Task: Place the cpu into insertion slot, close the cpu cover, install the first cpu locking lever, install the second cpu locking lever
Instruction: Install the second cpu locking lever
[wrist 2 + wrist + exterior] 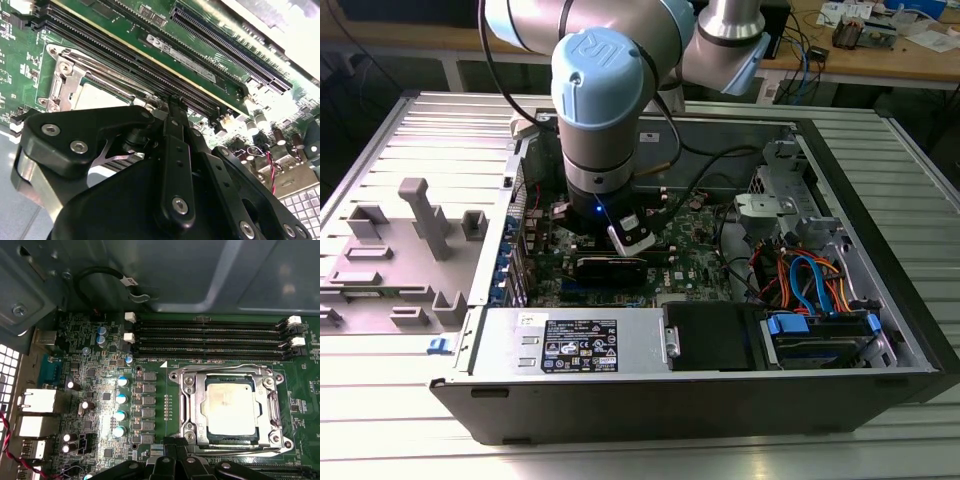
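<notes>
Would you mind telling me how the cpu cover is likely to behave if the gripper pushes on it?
The cpu cover is a thin metal frame around the cpu, so it probably feels stiff yet light. Its bare metal looks smooth, so the gripper might slide along it. It already lies flat over the insertion slot, so a downward push would likely move it little.

Dull silver cpu (231, 405) inside a silvery-grey cover (189, 405); green board (150, 365) with black memory slots (210, 337) at its 12 o'clock, white clips; black hand (170, 165)
</notes>
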`<state>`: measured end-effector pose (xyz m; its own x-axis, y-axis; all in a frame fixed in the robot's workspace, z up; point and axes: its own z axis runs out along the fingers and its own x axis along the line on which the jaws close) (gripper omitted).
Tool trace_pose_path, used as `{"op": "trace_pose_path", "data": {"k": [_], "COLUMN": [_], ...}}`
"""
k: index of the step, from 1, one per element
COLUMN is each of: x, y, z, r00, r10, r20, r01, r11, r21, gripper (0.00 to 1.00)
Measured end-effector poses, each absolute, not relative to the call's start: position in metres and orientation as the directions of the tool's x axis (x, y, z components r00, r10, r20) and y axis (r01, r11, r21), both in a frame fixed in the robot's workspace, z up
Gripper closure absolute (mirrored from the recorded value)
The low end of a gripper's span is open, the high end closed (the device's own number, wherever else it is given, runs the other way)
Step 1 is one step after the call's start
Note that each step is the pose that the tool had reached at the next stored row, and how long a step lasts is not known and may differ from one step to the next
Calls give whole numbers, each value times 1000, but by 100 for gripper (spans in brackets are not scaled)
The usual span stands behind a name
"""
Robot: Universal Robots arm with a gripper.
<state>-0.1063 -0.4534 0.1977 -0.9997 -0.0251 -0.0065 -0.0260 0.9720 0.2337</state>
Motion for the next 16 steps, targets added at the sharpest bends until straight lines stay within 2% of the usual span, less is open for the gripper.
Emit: {"op": "trace_pose_path", "data": {"k": [16], "x": [-106], "y": [-454], "z": [223], "r00": [-1000], "r10": [-25], "r20": [-6], "r01": [-26], "r11": [972], "r21": [233], "gripper": [89]}}
